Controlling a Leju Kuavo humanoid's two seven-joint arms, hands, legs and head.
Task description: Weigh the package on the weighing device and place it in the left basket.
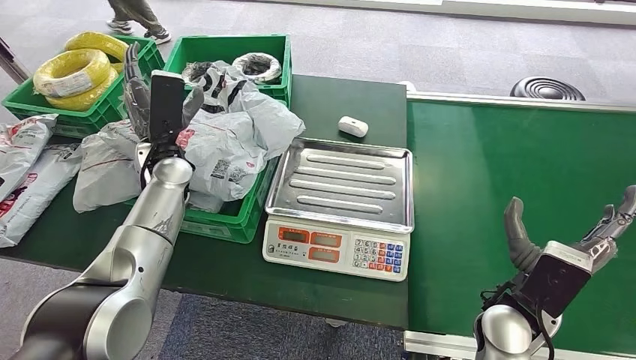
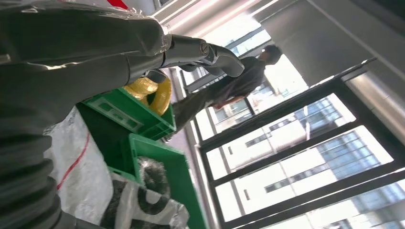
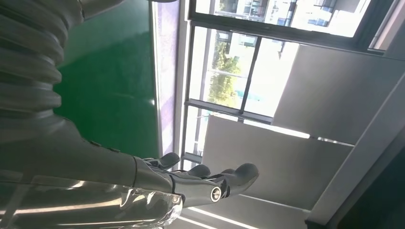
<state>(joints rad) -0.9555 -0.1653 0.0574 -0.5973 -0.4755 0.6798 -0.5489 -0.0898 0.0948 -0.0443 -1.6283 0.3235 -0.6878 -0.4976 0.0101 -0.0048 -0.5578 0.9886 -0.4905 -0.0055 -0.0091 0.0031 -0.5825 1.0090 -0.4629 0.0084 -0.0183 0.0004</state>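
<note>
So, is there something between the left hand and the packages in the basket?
Nothing visible. The left hand is raised directly above the grey packages piled in the green basket, its fingers spread and holding nothing.

Both arms [image 1: 127, 262] are smooth silver tubes with rounded elbow housings; the left one carries faint scuffed markings. Each wrist ends in a black box-shaped block edged with a white band, with thin black cables looping beside it. The left hand [image 1: 139, 86] and right hand [image 1: 570, 225] have dark grey fingers, a thick grey thumb [image 1: 516, 229] and a grey ribbed cover [image 3: 28, 62]. Small round screws dot the fingers [image 3: 217, 181].
</note>
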